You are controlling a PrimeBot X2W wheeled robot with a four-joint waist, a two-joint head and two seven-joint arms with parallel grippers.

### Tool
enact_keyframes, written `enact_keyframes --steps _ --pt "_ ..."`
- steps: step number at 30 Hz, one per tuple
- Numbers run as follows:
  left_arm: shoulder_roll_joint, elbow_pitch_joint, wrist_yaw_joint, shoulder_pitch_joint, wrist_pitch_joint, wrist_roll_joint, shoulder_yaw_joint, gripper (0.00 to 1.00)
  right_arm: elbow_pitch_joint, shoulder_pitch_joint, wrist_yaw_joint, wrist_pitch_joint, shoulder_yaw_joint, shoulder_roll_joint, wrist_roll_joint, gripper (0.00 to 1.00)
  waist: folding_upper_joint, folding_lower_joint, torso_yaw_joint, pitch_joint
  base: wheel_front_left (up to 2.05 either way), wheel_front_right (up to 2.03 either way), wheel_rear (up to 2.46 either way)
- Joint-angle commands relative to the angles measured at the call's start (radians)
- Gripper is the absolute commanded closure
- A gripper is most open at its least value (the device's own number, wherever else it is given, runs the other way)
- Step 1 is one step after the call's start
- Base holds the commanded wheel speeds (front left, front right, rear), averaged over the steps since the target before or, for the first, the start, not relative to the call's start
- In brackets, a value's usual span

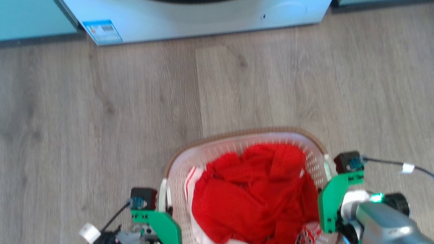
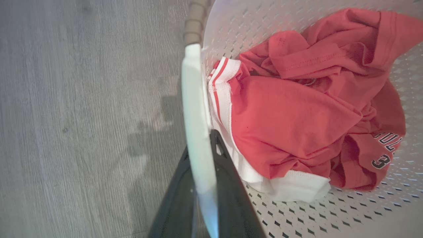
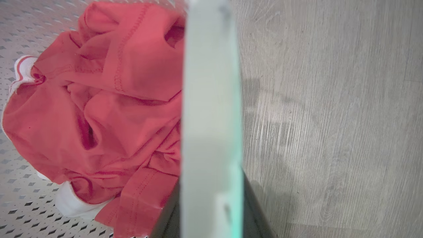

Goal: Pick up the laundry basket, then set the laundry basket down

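The laundry basket [image 1: 238, 136] lies between both arms, short of the washing machine [image 1: 206, 15]; floor contact cannot be told. The left end effector [image 2: 200, 145] is clenched on one smooth white handle [image 2: 193, 99], the right end effector [image 3: 211, 188] on the other. Judged step: pick-up. Next: a level, matched lift. Rigid perforated plastic, brown rim; crumpled red garment [image 1: 256, 198] inside.

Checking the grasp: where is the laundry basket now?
Low centre in the head view, the laundry basket sits between the left gripper and right gripper, each clamping a side handle.
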Motion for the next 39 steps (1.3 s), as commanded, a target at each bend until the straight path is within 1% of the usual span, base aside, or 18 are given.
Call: enact_keyframes --steps 1,10,20,29,39 --pt "0.027 0.006 0.0 -0.003 -0.002 -0.006 0.009 1.0 0.004 0.035 0.007 0.005 0.033 -0.002 0.007 1.0 -0.0001 0.0001 -0.007 -0.055 0.0 0.0 0.0" --pt "0.027 0.037 -0.014 0.033 0.039 -0.035 -0.032 1.0 0.026 0.085 0.007 0.039 0.087 -0.002 0.057 1.0 -0.0001 0.0001 -0.018 -0.161 0.0 0.0 0.0" --pt "0.027 0.072 -0.036 0.078 0.051 -0.054 -0.063 1.0 0.019 0.145 0.007 0.047 0.156 -0.002 0.117 1.0 -0.0001 0.0001 -0.033 -0.28 0.0 0.0 0.0" --pt "0.027 0.088 -0.04 0.079 0.041 -0.064 -0.071 1.0 0.027 0.151 0.007 0.041 0.198 -0.002 0.157 1.0 -0.0001 0.0001 -0.032 -0.301 0.0 0.0 0.0" --pt "0.027 0.084 -0.031 0.077 0.049 -0.082 -0.086 1.0 0.034 0.143 0.007 0.034 0.235 -0.002 0.19 1.0 -0.0001 0.0001 -0.034 -0.303 0.0 0.0 0.0"
